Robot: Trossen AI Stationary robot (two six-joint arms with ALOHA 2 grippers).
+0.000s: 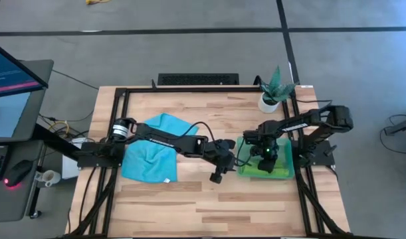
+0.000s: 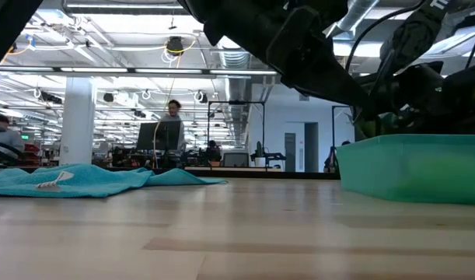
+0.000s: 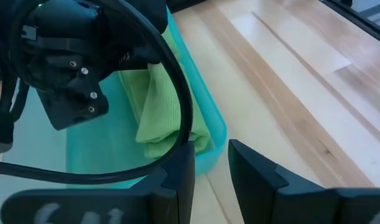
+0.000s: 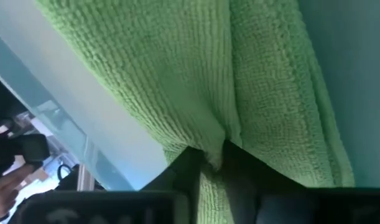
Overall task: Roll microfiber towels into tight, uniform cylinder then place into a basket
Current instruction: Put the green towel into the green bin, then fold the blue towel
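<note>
The lime green towel [image 3: 158, 106] lies bunched inside the basket [image 1: 286, 159] at the counter's right, the right hand [image 4: 211, 163] pinching a soft fold. Light, limp and clingy, it looks best gripped along an edge. The left hand [image 3: 208, 174] hovers nearby, slightly spread and empty. The turquoise towel [image 1: 153, 154] lies flat at left.

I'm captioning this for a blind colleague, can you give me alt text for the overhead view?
Seen from above, the right pincer reaches down into the green basket onto a lime green towel at the wooden table's right side. The left pincer hovers just beside the basket, and a turquoise towel lies spread out unrolled at left.
</note>
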